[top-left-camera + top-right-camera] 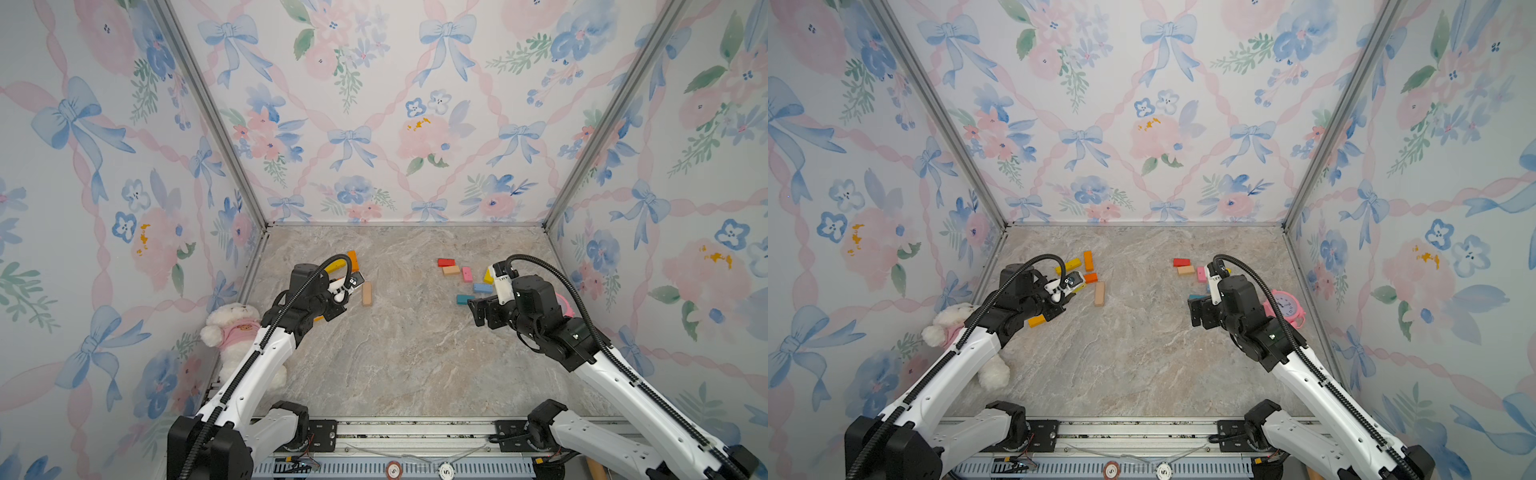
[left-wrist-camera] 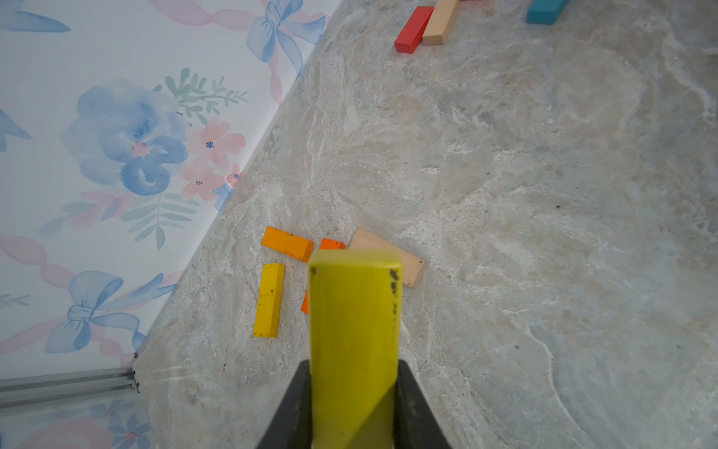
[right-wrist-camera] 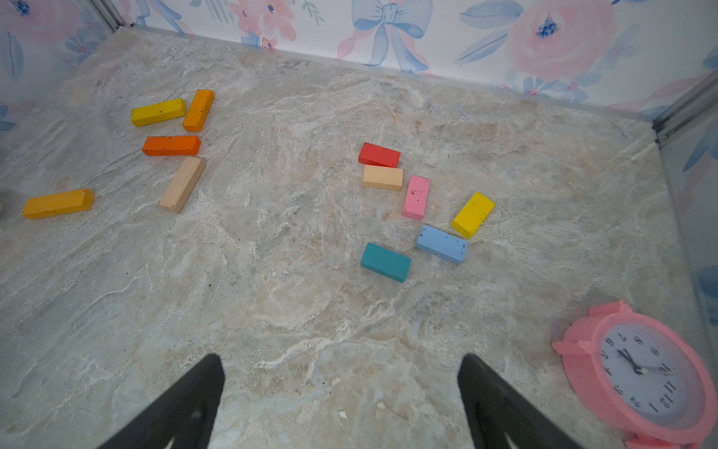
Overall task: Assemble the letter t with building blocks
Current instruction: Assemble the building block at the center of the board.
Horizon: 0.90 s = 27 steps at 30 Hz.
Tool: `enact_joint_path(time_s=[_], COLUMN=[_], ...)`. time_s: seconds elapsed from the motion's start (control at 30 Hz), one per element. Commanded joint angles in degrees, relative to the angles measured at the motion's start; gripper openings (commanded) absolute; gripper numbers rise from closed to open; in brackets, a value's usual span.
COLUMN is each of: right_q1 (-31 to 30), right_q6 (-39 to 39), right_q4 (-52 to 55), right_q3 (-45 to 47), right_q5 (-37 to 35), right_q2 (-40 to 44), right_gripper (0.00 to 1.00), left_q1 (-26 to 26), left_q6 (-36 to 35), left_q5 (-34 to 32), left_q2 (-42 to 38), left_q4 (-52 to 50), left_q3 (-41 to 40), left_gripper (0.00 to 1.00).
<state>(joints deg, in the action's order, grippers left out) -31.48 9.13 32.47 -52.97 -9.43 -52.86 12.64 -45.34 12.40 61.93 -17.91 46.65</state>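
Note:
My left gripper (image 2: 353, 367) is shut on a long yellow block (image 2: 353, 311), held above the left cluster. Below it lie a yellow block (image 2: 269, 299), an orange one (image 2: 287, 243), a partly hidden darker orange one (image 2: 332, 244) and a tan one (image 2: 410, 268). In a top view an amber block (image 1: 1037, 321) lies beside the left arm. My right gripper (image 3: 340, 388) hovers open and empty, nearer the front than the short blocks: red (image 3: 379, 154), peach (image 3: 382, 177), pink (image 3: 415, 196), yellow (image 3: 473, 214), blue (image 3: 441, 243), teal (image 3: 385, 261).
A pink alarm clock (image 3: 645, 373) lies by the right wall, close to my right arm. A white plush toy in a pink shirt (image 1: 232, 332) sits against the left wall beside the left arm. Flowered walls close in three sides.

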Motion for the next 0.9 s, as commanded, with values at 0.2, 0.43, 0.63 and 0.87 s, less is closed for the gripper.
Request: enact_joint_path(time_s=[0.2, 0.43, 0.63, 0.87], right_q1=[0.2, 0.2, 0.2, 0.2], right_q6=[-1.6, -1.1, -1.4, -1.3], right_q4=[0.2, -1.1, -1.6, -1.6], right_q3=[-1.5, 0.7, 0.8, 1.1], right_q5=[0.7, 2.7, 3.2, 4.1], right_q2=[-1.5, -0.6, -1.0, -1.4], right_gripper=[0.96, 0.96, 0.96, 0.96], left_q1=[1.6, 1.3, 0.6, 0.0], left_q6=[-18.3, -23.0, -26.7, -27.1], left_q5=[-5.5, -10.5, -11.0, -10.4], left_q2=[7.1, 16.2, 21.5, 28.3], left_q4=[-7.9, -10.2, -11.2, -10.8], left_q3=[2.3, 6.6, 8.0, 10.0], left_gripper=[0.14, 0.12, 0.12, 0.12])
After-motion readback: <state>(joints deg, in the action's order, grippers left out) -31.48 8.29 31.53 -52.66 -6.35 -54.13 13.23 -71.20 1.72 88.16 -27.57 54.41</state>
